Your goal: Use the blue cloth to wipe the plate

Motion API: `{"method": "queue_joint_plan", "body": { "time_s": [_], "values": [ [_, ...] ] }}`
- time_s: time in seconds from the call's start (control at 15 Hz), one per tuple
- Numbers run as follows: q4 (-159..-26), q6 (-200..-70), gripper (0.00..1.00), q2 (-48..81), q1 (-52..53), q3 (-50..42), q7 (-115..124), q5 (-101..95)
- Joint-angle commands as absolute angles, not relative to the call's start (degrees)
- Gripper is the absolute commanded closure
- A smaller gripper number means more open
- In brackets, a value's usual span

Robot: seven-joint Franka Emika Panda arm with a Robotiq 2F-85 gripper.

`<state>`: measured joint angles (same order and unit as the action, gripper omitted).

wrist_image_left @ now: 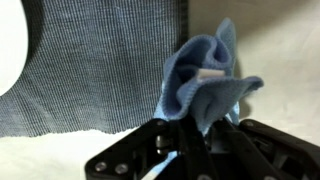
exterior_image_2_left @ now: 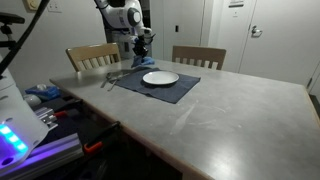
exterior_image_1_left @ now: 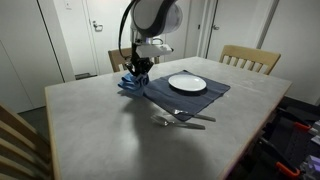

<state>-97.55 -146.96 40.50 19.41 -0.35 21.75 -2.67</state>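
Beside mat (wrist_image_left: pixel 100 70), gripper (wrist_image_left: pixel 200 135) grips blue cloth (wrist_image_left: pixel 205 75), prob. on tbl (wrist_image_left: pixel 275 40).

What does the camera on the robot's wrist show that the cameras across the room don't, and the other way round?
Only the wrist view: the folds of the blue cloth bunched in the gripper, and the weave of the placemat. Only the exterior views: the whole plate, the cutlery, chairs, the table and the arm. Both: cloth, placemat and plate, though the wrist view shows only the plate's edge.

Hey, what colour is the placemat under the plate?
The placemat is dark grey-blue with a fine woven grid texture, clearest in the wrist view.
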Motion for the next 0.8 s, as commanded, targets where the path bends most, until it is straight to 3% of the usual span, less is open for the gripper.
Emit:
{"method": "queue_joint_plan", "body": {
  "time_s": [0.0,0.4,0.73],
  "values": [
    [-99.18,-143.06,0.97,36.14,17.16,1.25,19.25,-1.42],
    [-103.23,-142.53,0.97,30.32,12.83,5.11,12.70,2.58],
    [-109.11,-149.62,0.97,28.13,9.61,5.46,6.28,2.72]
  ]
}}
